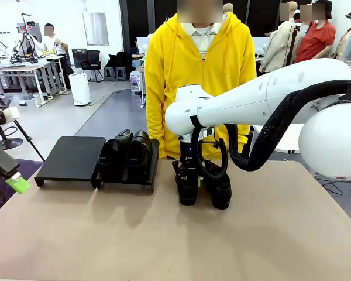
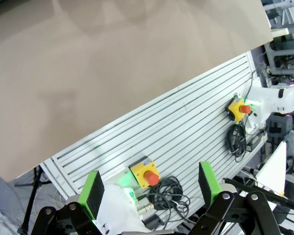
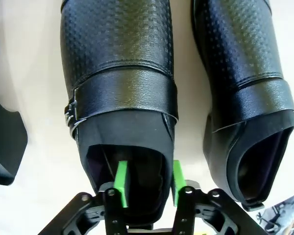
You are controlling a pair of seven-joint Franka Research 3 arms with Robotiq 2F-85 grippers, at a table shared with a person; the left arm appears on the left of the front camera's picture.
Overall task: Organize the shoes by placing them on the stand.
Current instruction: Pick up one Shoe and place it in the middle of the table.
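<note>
Right wrist view: my right hand, half-narrowed, straddled the left loafer's side wall. Whether it gripped I couldn't tell, and it needed a firm pinch before lifting.

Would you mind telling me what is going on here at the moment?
The right gripper is down on one loafer on the table, beside its twin; its jaws straddle the side wall, one finger inside the opening, not yet pinched. Two more loafers sit on the right panel of the stand. The left gripper hangs open. A person stands opposite.
</note>
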